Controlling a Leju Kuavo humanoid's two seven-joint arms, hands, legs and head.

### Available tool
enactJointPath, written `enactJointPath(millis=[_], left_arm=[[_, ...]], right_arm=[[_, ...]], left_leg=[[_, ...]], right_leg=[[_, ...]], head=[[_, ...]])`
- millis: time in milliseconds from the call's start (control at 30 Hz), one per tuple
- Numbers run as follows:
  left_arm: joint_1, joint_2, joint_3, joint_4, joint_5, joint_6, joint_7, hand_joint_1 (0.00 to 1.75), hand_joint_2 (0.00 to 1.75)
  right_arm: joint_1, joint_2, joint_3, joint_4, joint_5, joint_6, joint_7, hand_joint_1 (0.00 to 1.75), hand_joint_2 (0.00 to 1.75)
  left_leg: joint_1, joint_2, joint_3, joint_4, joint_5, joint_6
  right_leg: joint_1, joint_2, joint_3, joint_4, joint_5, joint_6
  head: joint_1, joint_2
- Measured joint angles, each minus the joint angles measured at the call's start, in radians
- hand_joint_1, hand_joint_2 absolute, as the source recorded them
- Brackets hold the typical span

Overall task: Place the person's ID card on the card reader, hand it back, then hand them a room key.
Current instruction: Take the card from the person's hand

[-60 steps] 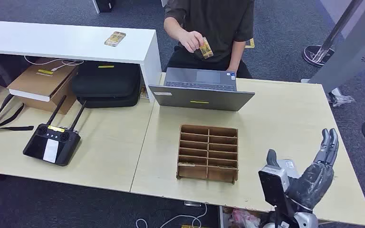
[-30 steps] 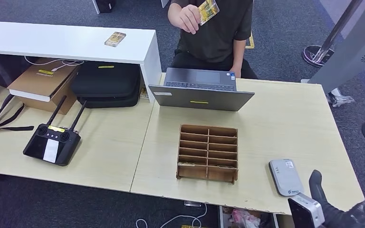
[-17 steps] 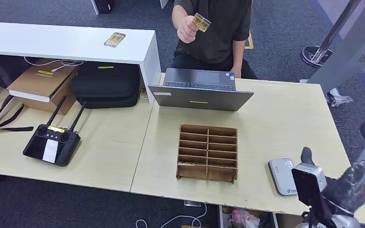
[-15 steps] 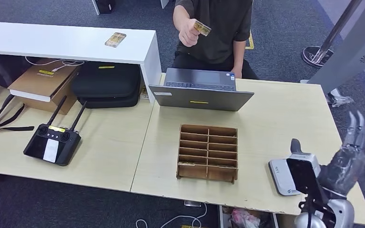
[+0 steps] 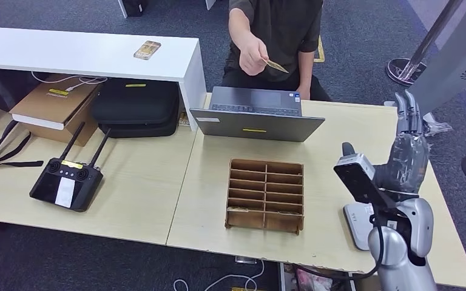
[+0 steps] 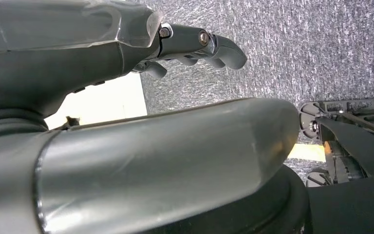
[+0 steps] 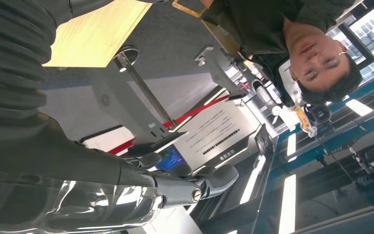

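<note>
Gold-toned ID card [image 5: 276, 65] is offered at twelve o'clock by the person's hand [image 5: 253, 56]; my right hand [image 5: 408, 148] rises spread to receive it.

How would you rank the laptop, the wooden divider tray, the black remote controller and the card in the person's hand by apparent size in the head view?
1. Laptop
2. Wooden divider tray
3. Black remote controller, antennas included
4. Card, seen nearly edge-on, so it looks smaller still.

The right robot hand [image 5: 405, 159] partly hides the card reader [image 5: 359, 225].
</note>
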State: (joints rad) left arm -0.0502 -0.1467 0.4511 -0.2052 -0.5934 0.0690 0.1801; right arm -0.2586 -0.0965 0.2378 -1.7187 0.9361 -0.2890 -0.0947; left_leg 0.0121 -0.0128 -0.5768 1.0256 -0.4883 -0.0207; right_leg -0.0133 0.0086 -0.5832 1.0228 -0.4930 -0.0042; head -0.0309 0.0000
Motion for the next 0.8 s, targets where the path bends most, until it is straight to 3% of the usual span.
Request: enactJointPath(millis=[233, 433, 600, 800], left_arm=[[0.0, 0.001, 0.003, 0.0, -0.007, 0.0, 0.008, 0.0, 0.0], [-0.001, 0.003, 0.008, 0.0, -0.025, 0.0, 0.008, 0.0, 0.0], [-0.002, 0.002, 0.027, 0.0, -0.034, -0.006, 0.008, 0.0, 0.0], [-0.004, 0.002, 0.045, 0.0, -0.049, 0.002, 0.009, 0.0, 0.0]], right_arm=[[-0.06, -0.022, 0.045, 0.04, 0.011, 0.065, 0.009, 0.0, 1.75], [-0.275, -0.054, 0.193, 0.182, 0.042, 0.166, 0.004, 0.0, 1.75], [-0.477, -0.047, 0.332, 0.324, -0.073, 0.234, -0.007, 0.0, 1.75], [-0.571, -0.006, 0.404, 0.448, -0.188, 0.205, -0.008, 0.0, 1.75]], left_leg=[[0.0, 0.001, 0.0, 0.0, 0.0, 0.0], [0.0, 0.001, 0.0, 0.0, 0.002, 0.0], [0.0, -0.001, 0.0, 0.0, 0.002, 0.0], [0.0, -0.001, 0.0, 0.0, 0.002, 0.0]], right_leg=[[0.0, 0.0, 0.0, 0.0, 0.001, 0.0], [0.0, 0.0, 0.0, 0.001, 0.001, -0.001], [0.0, -0.001, 0.0, 0.001, 0.001, -0.001], [0.0, -0.001, 0.0, 0.001, 0.001, 0.0]], head=[[0.0, 0.0], [0.0, 0.0], [0.0, 0.0], [0.0, 0.0]])
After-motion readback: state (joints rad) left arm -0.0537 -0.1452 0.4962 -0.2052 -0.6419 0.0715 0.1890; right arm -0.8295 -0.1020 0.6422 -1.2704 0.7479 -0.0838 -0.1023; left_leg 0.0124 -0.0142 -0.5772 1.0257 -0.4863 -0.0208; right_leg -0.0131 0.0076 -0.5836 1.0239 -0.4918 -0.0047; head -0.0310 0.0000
